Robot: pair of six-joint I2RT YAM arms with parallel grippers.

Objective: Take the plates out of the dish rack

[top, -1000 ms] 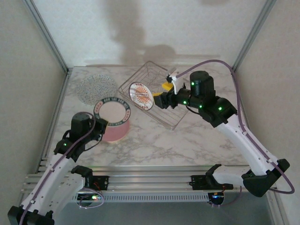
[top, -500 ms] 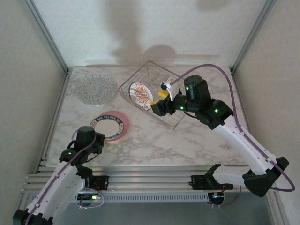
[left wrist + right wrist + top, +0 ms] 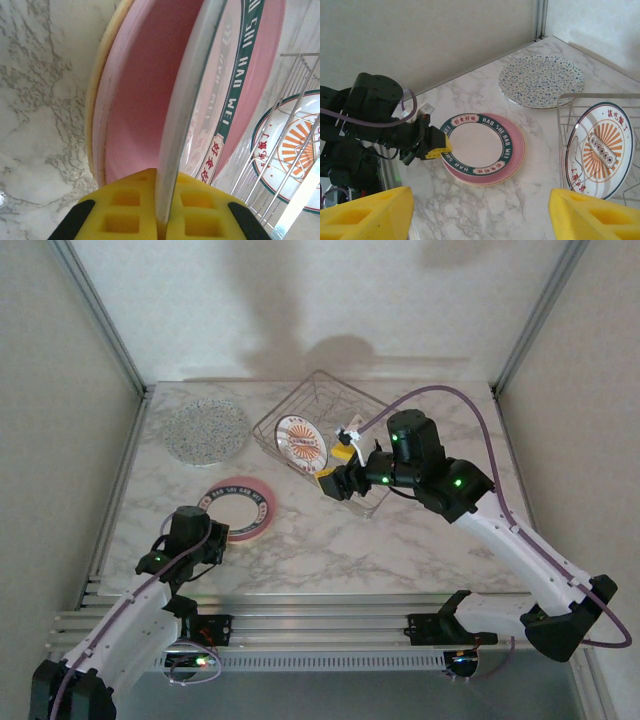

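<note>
A white plate with a dark blue-green rim (image 3: 474,145) lies on a pink plate (image 3: 518,150), with a pale orange rim (image 3: 95,125) under both. My left gripper (image 3: 167,220) is shut on the near edge of the dark-rimmed plate (image 3: 236,502). The dish rack (image 3: 350,405) stands at the back centre. A white plate with an orange sunburst (image 3: 300,443) leans in it. My right gripper (image 3: 337,470) hangs open at the rack's near-left corner, nothing between its fingers. In the right wrist view the sunburst plate (image 3: 600,150) stands behind the rack's wires (image 3: 562,130).
A large speckled plate (image 3: 207,430) lies flat at the back left of the marble table (image 3: 330,550). The frame's posts and walls close in both sides. The aluminium rail (image 3: 320,625) with the arm bases runs along the near edge.
The left gripper has lowered the dark-rimmed plate onto the pink plate and drawn back toward the near edge, still gripping it. The right gripper has shifted left and nearer.
</note>
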